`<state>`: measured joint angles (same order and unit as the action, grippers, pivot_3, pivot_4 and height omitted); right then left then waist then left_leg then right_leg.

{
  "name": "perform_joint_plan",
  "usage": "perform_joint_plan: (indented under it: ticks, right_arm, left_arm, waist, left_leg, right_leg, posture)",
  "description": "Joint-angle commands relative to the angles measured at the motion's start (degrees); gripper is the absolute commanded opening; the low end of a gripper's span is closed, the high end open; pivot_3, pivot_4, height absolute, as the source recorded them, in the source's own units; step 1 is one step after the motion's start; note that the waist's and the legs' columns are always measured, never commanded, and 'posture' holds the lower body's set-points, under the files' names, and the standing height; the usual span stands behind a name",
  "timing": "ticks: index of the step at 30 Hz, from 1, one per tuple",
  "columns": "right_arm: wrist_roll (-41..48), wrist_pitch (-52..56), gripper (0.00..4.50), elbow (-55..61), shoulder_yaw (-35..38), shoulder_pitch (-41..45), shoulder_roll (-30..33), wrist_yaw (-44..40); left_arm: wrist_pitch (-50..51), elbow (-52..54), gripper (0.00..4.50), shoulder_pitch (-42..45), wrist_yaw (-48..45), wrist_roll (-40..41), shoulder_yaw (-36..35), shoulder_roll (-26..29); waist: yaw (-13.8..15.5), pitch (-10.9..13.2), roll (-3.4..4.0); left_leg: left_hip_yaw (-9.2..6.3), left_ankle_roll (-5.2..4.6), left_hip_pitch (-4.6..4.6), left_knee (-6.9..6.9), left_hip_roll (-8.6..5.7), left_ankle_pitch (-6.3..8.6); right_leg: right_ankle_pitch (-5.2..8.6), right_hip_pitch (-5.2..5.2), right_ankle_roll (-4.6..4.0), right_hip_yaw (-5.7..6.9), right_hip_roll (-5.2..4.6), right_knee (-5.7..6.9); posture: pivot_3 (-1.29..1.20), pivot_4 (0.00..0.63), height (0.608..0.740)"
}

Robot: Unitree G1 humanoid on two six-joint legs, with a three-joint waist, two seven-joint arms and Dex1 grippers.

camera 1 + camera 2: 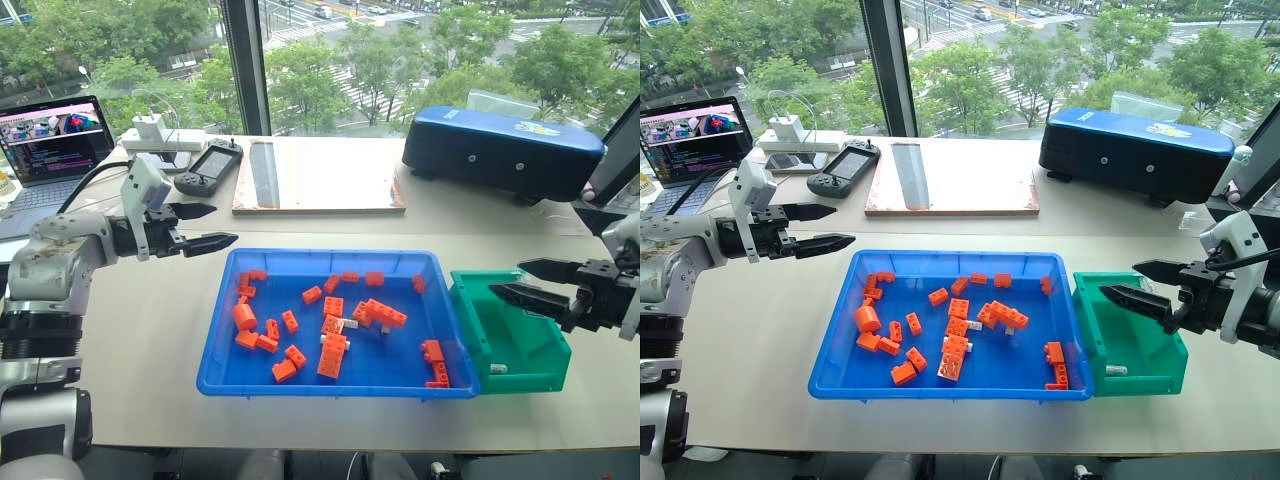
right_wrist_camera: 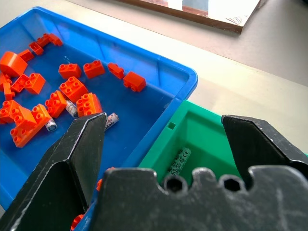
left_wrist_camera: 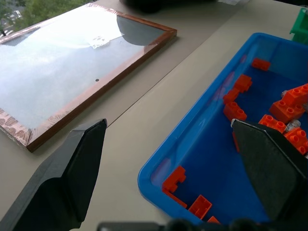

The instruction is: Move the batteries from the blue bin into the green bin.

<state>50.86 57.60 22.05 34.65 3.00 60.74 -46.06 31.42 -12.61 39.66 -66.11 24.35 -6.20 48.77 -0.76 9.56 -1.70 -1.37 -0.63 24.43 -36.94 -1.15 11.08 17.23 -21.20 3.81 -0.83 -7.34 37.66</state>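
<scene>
Beige table by a window. We see the blue bin (image 1: 330, 385) mid-frame, the green bin (image 1: 520, 372) touching its right end. Most batteries (image 2: 111, 121) in blue sit half-hidden among orange bricks (image 1: 332, 355), so their axes are hard to read. One battery (image 2: 179, 160) lies flat in green, long axis along the bin's depth. Left gripper (image 1: 205, 227) upper left and right gripper (image 1: 545, 283) over green, both empty with fingers spread.

Counts:
- Blue bin (image 1: 215, 355): one.
- Green bin (image 1: 545, 372): one.
- Batteries (image 2: 111, 121): three visible among the bricks in the blue bin, one more lying in the green bin; others may be hidden.
- Orange bricks (image 1: 385, 314): roughly twenty loose pieces, some stacked, exact count unclear.
- Grippers: two.
</scene>
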Motion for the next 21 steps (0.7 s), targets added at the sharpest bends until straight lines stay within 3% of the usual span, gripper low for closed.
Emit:
perform_joint_plan:
  ticks: [1, 5, 10, 15, 21]
  right_arm:
    - [0.73, 0.14, 4.44, 2.95, 2.36, 0.37, 1.76, -0.29]
    - [1.98, 0.96, 4.44, 6.57, -3.81, 6.18, 5.95, -0.68]
    - [-0.69, 0.22, 4.44, 8.72, -18.42, 15.74, 9.17, -2.07]
    - [-5.12, 1.07, 4.44, 8.14, -32.59, 25.07, 2.52, 0.94]
    - [-8.43, 6.70, 4.44, 5.48, -40.52, 29.67, -7.44, 7.94]
  left_arm:
    - [0.37, 0.78, 4.50, 2.60, -2.84, 2.28, -1.03, 0.51]
    - [5.51, 4.28, 4.50, 5.26, -10.48, 7.83, 0.13, 1.40]
    - [5.49, 9.56, 4.50, 3.12, -16.70, 8.39, 2.84, 4.07]
    - [3.58, 14.28, 4.50, 0.35, -19.78, 8.50, 3.53, 5.69]
    - [2.83, 16.73, 4.50, -1.14, -18.30, 8.78, 2.62, 4.87]
  waist:
    - [0.00, 0.00, 0.00]
    - [-0.13, 0.01, 0.01]
    - [-0.62, 0.01, 0.01]
    - [-0.84, 0.05, 0.00]
    - [-0.26, 0.05, -0.01]
  left_leg:
    - [0.00, 0.00, 0.00, 0.00, 0.00, 0.00]
    - [0.00, 0.00, 0.04, -0.05, 0.00, 0.00]
    - [0.01, 0.00, -0.01, -0.01, 0.07, 0.00]
    - [0.01, 0.00, 0.03, -0.02, 0.07, 0.00]
    - [0.00, 0.00, 0.23, -0.09, 0.04, 0.00]
  right_leg:
    - [0.00, 0.00, 0.00, 0.00, 0.00, 0.00]
    - [0.00, -0.04, 0.00, 0.00, 0.00, 0.03]
    - [0.02, -0.03, -0.03, 0.01, 0.04, 0.00]
    - [0.02, -0.07, -0.04, -0.02, 0.04, 0.00]
    - [0.01, -0.26, -0.05, -0.03, 0.03, 0.10]
  posture:
    - [0.00, 0.150, 0.732]
    - [0.00, 0.150, 0.732]
    - [0.00, 0.150, 0.732]
    - [0.00, 0.150, 0.732]
    - [0.00, 0.150, 0.732]
